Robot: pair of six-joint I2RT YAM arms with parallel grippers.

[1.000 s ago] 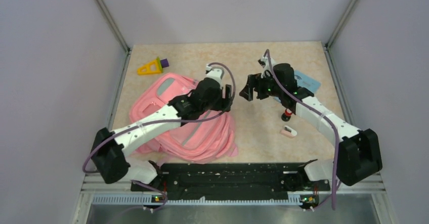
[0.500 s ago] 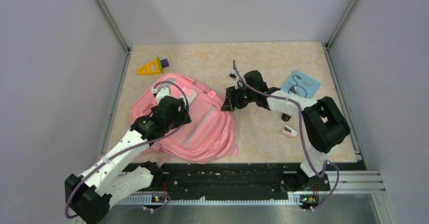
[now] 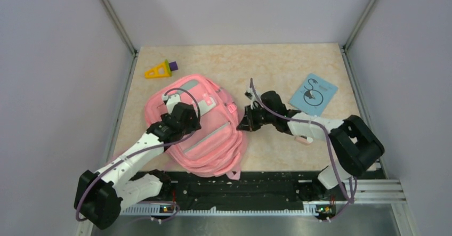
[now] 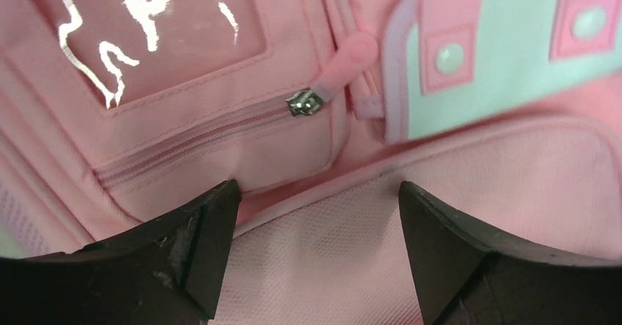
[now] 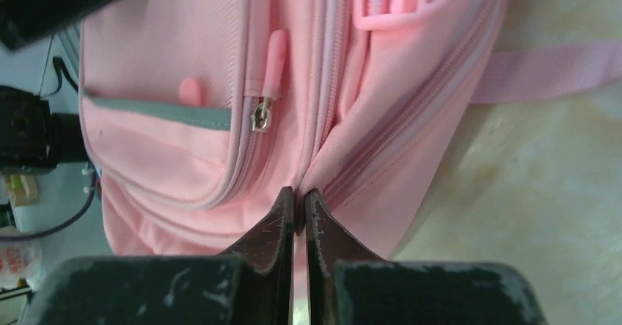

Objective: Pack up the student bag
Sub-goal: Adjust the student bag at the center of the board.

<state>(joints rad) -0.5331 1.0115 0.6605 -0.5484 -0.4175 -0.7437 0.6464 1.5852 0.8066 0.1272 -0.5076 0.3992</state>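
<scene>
The student bag lies flat at the middle left of the table, pink with a grey-green stripe. Over its upper left part hovers my left gripper, open; in the left wrist view the left gripper has pink mesh fabric between its spread fingers, and a zipper pull lies just ahead. At the bag's right edge my right gripper is shut. The right wrist view shows the right gripper pinching a fold of the bag beside a zipper seam.
A blue booklet lies at the back right. A yellow triangle toy with a purple block sits at the back left. A small pink thing peeks from under the right arm. Side walls enclose the table.
My right gripper has come down to the bag's right edge and shut on its fabric. The bag has turned a little. My left arm has drawn back over the bag's left part.
</scene>
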